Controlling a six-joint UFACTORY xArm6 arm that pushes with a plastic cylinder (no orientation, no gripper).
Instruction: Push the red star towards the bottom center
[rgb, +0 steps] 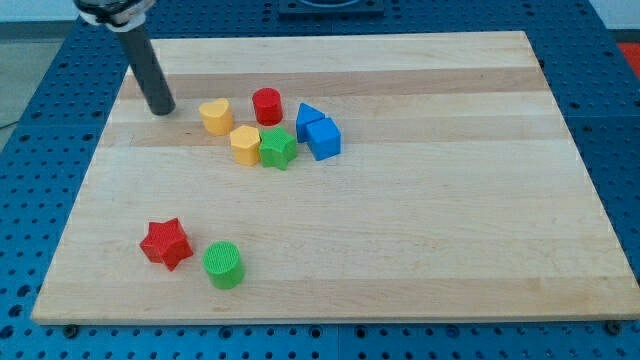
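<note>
The red star (165, 243) lies near the view's bottom left of the wooden board (420, 240). A green cylinder (223, 264) sits just to its right, close but apart. My tip (161, 110) rests on the board near the view's top left, far above the red star and left of the yellow heart (215, 116).
A cluster sits in the upper middle: yellow heart, red cylinder (267, 105), yellow hexagon (245, 145), green star (278, 148), and two blue blocks (309, 118) (324, 138). The board's left edge runs close to the red star.
</note>
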